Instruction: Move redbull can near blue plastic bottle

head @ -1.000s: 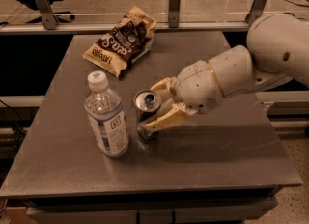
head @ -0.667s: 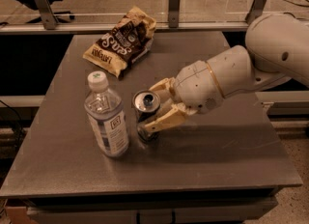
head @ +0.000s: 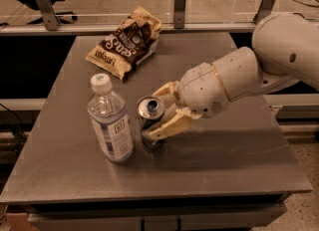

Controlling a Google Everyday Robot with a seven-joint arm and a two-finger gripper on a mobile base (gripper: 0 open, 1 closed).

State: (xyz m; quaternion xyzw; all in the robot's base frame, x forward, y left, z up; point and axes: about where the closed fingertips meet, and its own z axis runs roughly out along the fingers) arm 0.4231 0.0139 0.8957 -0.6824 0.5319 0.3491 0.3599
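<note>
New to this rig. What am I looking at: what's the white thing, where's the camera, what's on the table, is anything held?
The big white shape on the right is a robot arm. Its end carries a gripper, a two-finger clamp, over the middle of the table. There is one camera only, looking down on the dark table from its near side; its mount does not show. On the table: a clear water bottle with a white cap, upright; a slim drink can close beside it on the right; a brown chip bag lying near the far edge. The gripper's two tan fingers are open at the drink can, not clamping it, so nothing is held.
</note>
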